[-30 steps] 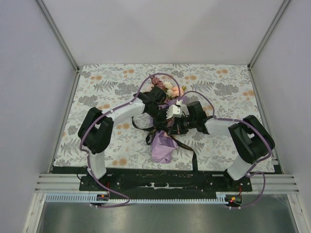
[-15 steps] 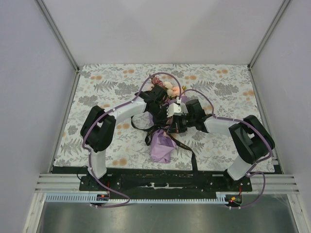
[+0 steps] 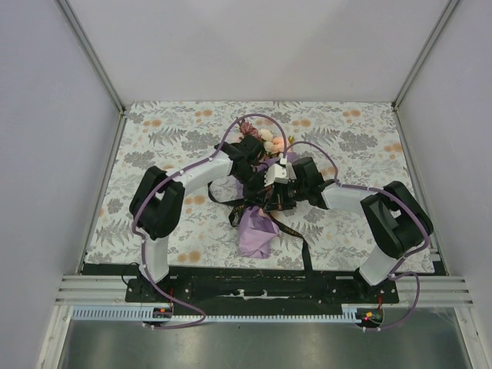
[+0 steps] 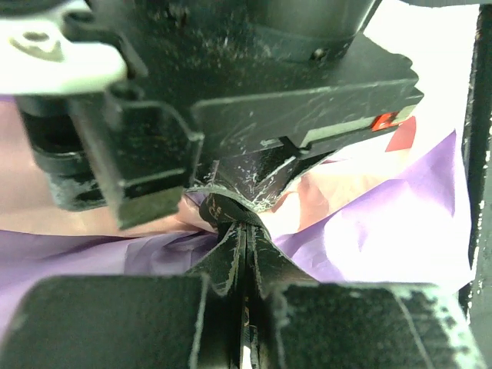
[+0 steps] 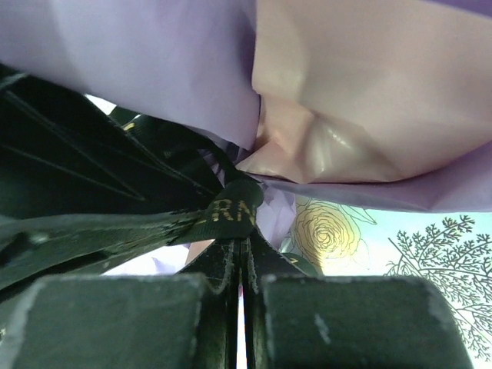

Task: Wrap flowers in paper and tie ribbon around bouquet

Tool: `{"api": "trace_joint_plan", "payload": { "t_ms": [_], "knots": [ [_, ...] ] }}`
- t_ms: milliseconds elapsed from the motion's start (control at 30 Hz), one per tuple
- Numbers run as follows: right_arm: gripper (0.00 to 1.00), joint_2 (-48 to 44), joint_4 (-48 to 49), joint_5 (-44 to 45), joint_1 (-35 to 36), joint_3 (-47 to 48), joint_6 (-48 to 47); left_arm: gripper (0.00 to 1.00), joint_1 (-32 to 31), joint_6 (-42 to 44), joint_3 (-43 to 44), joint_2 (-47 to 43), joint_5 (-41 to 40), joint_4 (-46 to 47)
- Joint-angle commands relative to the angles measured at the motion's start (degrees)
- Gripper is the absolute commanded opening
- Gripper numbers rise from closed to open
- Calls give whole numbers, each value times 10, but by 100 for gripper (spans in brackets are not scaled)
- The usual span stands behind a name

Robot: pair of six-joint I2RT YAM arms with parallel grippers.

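The bouquet lies mid-table: pink and peach flowers [image 3: 266, 139] stick out of the far end of the lilac paper [image 3: 257, 232], whose near tail is crumpled. The black ribbon [image 3: 304, 244] crosses the bouquet's middle and trails toward the near edge. My left gripper [image 3: 254, 187] and right gripper [image 3: 270, 201] meet over the bouquet's waist. In the left wrist view the left gripper [image 4: 244, 231] is shut on a fold of ribbon [image 4: 223, 211] against the paper [image 4: 384, 231]. In the right wrist view the right gripper [image 5: 244, 244] is shut on gold-lettered ribbon [image 5: 234, 213] under the paper [image 5: 154, 61].
The floral tablecloth [image 3: 161, 138] covers the table, with grey walls on three sides. Purple cables [image 3: 231, 134] arch above both arms. A black rail [image 3: 246, 284] runs along the near edge. The right gripper's body [image 4: 254, 92] fills the top of the left wrist view.
Both grippers have stayed almost still over the bouquet's waist. The bouquet's tail has barely moved. Both stay shut.
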Motion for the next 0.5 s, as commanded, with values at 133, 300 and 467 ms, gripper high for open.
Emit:
{"api": "trace_joint_plan", "payload": {
  "t_ms": [133, 300, 467],
  "knots": [
    [0, 2, 49, 8, 3, 9, -2, 2, 7, -21, 30, 19, 25, -12],
    [0, -1, 68, 2, 1, 4, 7, 8, 8, -10, 25, 18, 14, -14],
    [0, -16, 88, 13, 1, -1, 14, 18, 9, -5, 22, 14, 19, -16]
  ]
}}
